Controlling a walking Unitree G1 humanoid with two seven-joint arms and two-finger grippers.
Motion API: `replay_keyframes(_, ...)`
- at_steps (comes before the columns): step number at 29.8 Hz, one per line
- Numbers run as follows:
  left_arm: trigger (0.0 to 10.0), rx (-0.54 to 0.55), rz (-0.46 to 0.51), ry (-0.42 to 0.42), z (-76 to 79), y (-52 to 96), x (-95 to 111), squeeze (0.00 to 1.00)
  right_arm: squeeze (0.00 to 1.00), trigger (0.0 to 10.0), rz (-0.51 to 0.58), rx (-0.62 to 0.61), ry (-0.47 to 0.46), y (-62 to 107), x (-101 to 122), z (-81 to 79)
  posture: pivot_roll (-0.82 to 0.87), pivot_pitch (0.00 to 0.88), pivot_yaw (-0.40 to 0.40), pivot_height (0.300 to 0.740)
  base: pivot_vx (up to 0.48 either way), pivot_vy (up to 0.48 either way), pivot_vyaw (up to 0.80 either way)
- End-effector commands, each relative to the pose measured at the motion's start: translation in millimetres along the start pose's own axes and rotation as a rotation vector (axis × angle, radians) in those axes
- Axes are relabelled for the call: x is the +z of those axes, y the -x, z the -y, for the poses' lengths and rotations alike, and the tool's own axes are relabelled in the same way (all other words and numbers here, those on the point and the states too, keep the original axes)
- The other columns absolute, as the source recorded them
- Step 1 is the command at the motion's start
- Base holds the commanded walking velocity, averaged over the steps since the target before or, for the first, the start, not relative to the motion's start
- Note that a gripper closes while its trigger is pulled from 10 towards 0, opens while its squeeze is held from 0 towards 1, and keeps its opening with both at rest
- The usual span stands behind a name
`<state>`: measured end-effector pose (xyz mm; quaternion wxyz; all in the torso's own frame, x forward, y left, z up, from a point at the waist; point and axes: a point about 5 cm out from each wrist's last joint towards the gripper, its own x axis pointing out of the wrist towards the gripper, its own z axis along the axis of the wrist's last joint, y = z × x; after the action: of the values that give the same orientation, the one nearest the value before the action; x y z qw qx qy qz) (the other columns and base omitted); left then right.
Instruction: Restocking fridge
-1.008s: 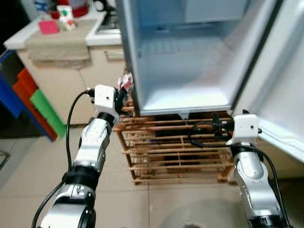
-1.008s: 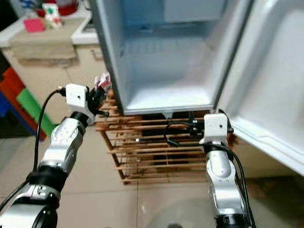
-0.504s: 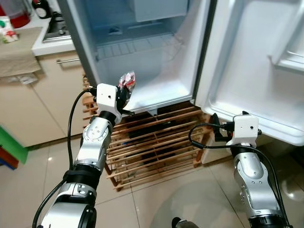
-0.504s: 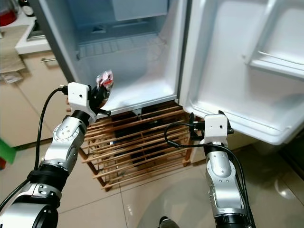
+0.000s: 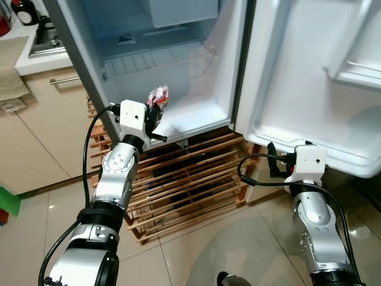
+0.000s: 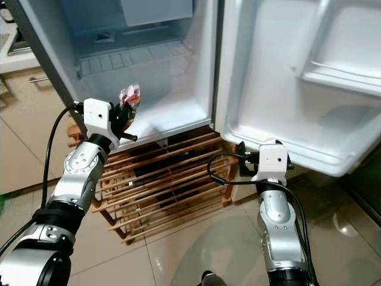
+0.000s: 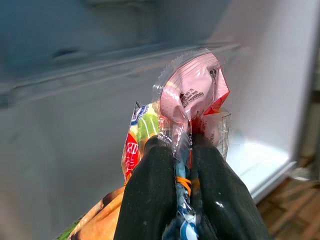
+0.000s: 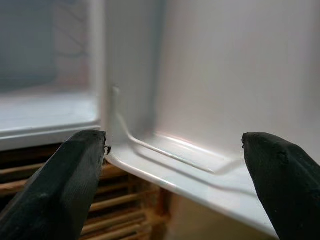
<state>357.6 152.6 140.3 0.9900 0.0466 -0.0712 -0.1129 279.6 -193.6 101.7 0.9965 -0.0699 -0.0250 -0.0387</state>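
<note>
Your snack packet (image 7: 192, 97) is pinched in the left tool (image 5: 156, 114), held up at the front lip of the fridge (image 5: 178, 65), just over the edge of its bottom floor. You have it raised there because the compartment sits high on a wooden rack (image 5: 190, 185), so the packet has to clear the lip before it can go in. From the way it is poised, the placing itself looks not yet done.

The left wrist view tells you what the head views cannot: both black fingers (image 7: 150, 195) clamp the packet's crimped neck, where an orange band is wound, and a second, green-and-yellow wrapper (image 7: 142, 132) sits behind the pink one. From the head the load is only a small crumpled red-and-clear scrap.

Your right tool (image 6: 243, 165) waits below the fridge door (image 6: 297, 95), low and near the hinge side. Its wrist view shows the fingers (image 8: 60, 185) spread wide, with nothing between them, aimed at the door's bottom corner; the head views show only its body, cable and a black finger.
</note>
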Motion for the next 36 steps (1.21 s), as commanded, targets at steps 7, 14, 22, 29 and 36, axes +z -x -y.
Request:
replay_keyframes(7, 10.0, -0.014, 0.056, -0.055, -0.2, -6.4, 12, 0.0, 0.0, 10.0, 0.005, 0.011, -0.008, -3.0, -1, -2.8, -0.09, 0.0, 0.092, 0.74, 0.48, 0.0, 0.0)
replay_keyframes(14, 10.0, -0.009, 0.06, -0.07, -2.1, -9.2, 15, 0.0, 0.0, 10.0, 0.013, 0.039, 0.007, -1.2, -2, -5.7, -0.09, 0.0, 0.094, 0.74, 0.234, 0.0, 0.0)
replay_keyframes(22, 10.0, 0.008, 0.063, -0.093, -6.3, -12.0, 17, 0.0, 0.0, 10.0, 0.009, 0.053, 0.003, -1.8, -4, -7.6, -0.09, 0.0, 0.094, 0.74, 0.0, 0.0, 0.0)
replay_keyframes(29, 10.0, -0.021, 0.075, -0.108, -1.4, -12.8, 18, 0.0, 0.0, 10.0, 0.015, 0.063, 0.0, -2.6, -4, -8.6, -0.09, 0.0, 0.093, 0.74, 0.0, 0.0, 0.0)
replay_keyframes(36, 10.0, -0.016, 0.059, -0.089, 0.0, -14.9, 16, 0.0, 0.0, 10.0, 0.002, 0.12, 0.016, 0.5, -7, -12.7, -0.09, 0.0, 0.093, 0.74, 0.0, 0.0, 0.0)
